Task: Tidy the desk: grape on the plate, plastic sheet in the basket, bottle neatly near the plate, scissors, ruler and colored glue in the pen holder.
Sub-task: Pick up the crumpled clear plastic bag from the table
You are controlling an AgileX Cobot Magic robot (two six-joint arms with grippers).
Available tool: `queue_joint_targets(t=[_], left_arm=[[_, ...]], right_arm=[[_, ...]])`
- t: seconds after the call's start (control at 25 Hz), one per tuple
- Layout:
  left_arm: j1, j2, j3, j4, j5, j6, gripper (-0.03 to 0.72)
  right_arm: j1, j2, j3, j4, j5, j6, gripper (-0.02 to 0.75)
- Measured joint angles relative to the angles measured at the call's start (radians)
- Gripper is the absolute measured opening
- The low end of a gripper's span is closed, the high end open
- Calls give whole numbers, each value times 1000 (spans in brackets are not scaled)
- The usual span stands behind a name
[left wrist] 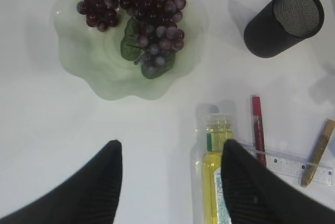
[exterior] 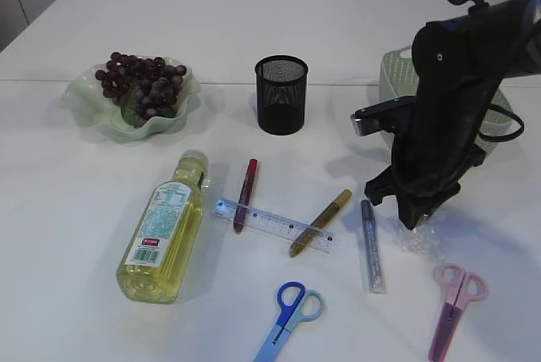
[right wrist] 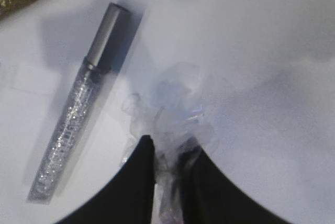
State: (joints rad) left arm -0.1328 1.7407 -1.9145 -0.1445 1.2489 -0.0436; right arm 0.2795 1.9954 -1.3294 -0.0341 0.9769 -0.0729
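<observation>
Grapes (exterior: pixel 142 83) on plate (exterior: pixel 91 113); pen holder (exterior: pixel 281 95), basket (exterior: pixel 394 73) hold nothing visible.

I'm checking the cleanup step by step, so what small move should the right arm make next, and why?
Probably lift straight up: the right pincer looks pinched on the crumpled plastic sheet, which still lies on the table, while the basket waits behind the arm.

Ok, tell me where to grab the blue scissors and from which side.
Grip the blue scissors across the closed blades just below the handle rings, coming straight down. They lie flat on the table, rings toward the ruler, blades toward the near edge, so set the claw across that narrow neck.
</observation>
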Motion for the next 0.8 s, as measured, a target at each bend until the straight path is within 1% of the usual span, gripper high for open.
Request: queue_joint_targets(t=[0.12, 0.2, 0.48, 0.8], left_arm=[[0, -21, 0, 1, 2, 0, 438], [0, -32, 0, 1, 2, 0, 437], [0, -39, -4, 5, 4, 0, 424], [0, -39, -4, 4, 4, 0, 422]], right_arm=[[0, 2, -12, 0, 13, 0, 76], [0, 2, -23, 7, 41, 11, 51], [0, 4, -104, 81, 206, 32, 40], [0, -45, -249, 142, 236, 81, 39]])
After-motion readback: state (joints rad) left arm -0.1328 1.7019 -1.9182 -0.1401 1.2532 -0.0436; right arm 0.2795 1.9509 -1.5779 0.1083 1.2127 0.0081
